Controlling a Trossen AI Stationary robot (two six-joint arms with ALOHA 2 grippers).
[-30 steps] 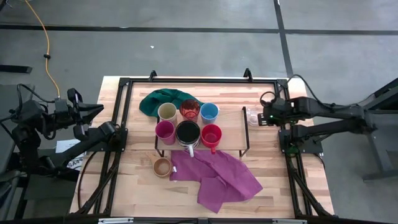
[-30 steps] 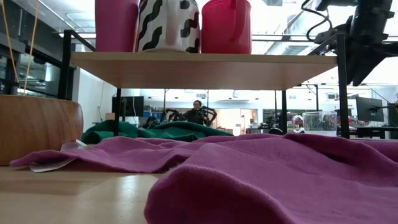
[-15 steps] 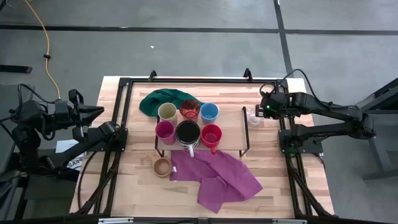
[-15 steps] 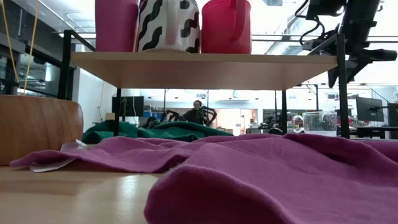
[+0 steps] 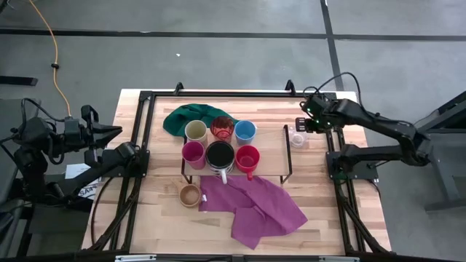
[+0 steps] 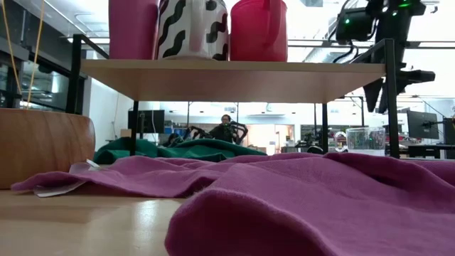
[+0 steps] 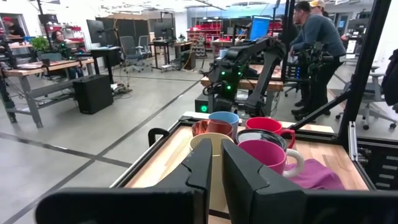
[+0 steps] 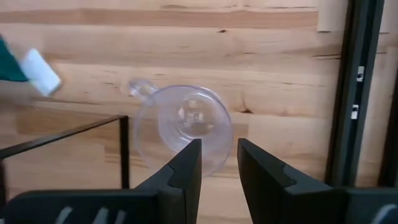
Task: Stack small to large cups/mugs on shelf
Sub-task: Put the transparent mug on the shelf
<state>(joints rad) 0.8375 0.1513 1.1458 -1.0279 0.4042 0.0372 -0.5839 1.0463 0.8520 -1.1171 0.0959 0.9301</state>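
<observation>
Green cloth [image 5: 191,116] lies bunched on the wooden tabletop [image 5: 320,196], well across from the right gripper [image 5: 299,125], towards the left arm's side. Purple cloth [image 5: 255,207] sprawls in loose folds towards the front edge, also well apart from that gripper, and from table height it fills the foreground. A clear plastic cup stands directly beneath the gripper, and a small white tag [image 8: 41,71] sits on the wood a little way off. On the grey floor, an orange cable [image 5: 52,51] trails far over on the left arm's side. In the room beyond, a person [image 7: 314,43] stands by the workbenches.
</observation>
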